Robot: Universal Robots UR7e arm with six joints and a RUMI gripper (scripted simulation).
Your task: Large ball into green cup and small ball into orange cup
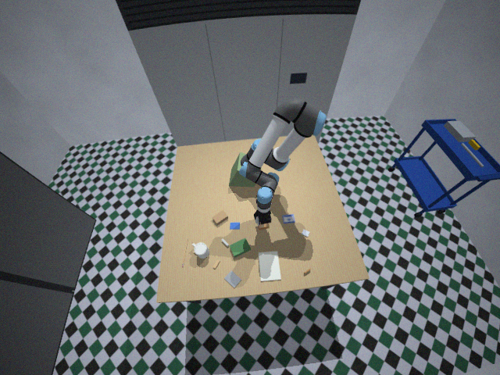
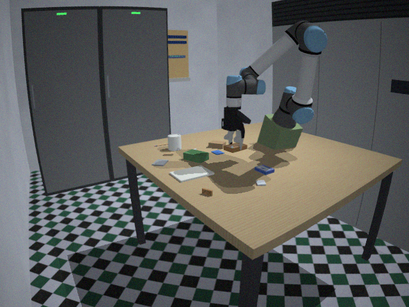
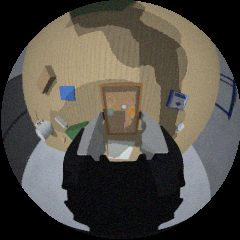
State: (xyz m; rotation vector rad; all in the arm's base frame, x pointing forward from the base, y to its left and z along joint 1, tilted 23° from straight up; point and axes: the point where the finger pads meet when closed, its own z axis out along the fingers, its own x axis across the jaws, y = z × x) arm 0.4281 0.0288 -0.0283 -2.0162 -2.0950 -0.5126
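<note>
The covered wooden puzzle [image 3: 120,97] [image 2: 232,148] [image 1: 262,226] is a small flat wooden box with a clear lid, near the middle of the table [image 1: 335,250]. In the wrist view I see a green cup [image 3: 110,111] on its left, an orange cup [image 3: 131,112] on its right and a pale ball [image 3: 123,106] between them. I cannot make out a second ball. My gripper [image 3: 121,111] [image 2: 235,140] [image 1: 262,221] points straight down and is shut on the puzzle's near end. The puzzle is at table height or just above it.
A wooden block [image 1: 219,217] [image 3: 47,80], a blue card [image 1: 234,226] [image 3: 67,93], a green box [image 1: 240,247] [image 2: 195,155] and a white mug [image 1: 200,249] lie to the left. A blue box [image 1: 288,219] [image 3: 177,99] lies to the right and a white tray [image 1: 269,265] in front. The arm stands on a green base [image 2: 275,135].
</note>
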